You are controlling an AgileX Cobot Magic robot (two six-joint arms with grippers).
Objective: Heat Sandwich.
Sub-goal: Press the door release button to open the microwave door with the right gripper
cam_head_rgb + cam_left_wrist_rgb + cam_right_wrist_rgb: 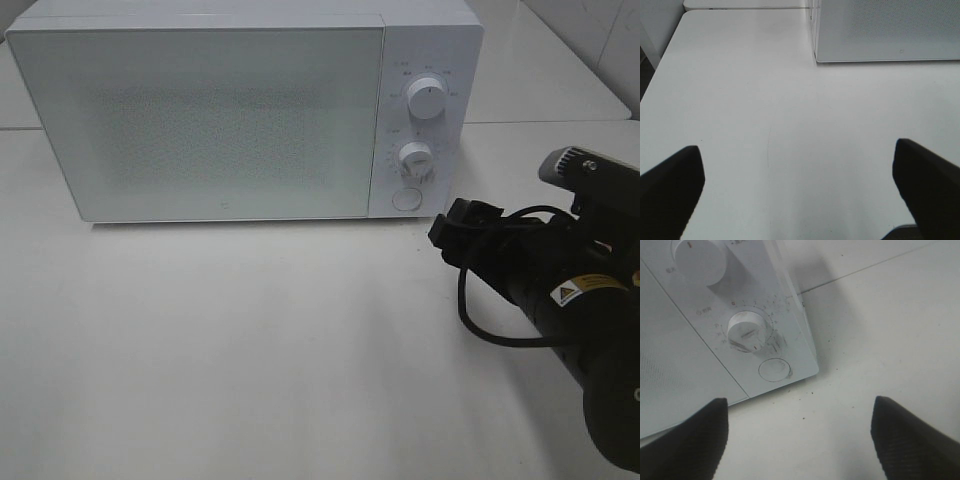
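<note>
On the white table stands a white microwave with its frosted door closed. Its control strip carries an upper knob, a lower knob and a round button. Small grey marks ring both knobs; the right wrist view shows numerals around the lower knob, with short captions beside them too blurred to read. The right arm bears a yellow label with a warning triangle (its print is too small to make out), and a black cable loops beside it. The right gripper has its jaws well apart, holds nothing and touches nothing; it hangs over bare table just in front of the microwave's button corner. The left gripper is spread wide too and empty, above the table near the microwave's other front corner. The sandwich shows in none of the views, so I cannot tell where it lies relative to either gripper.
</note>
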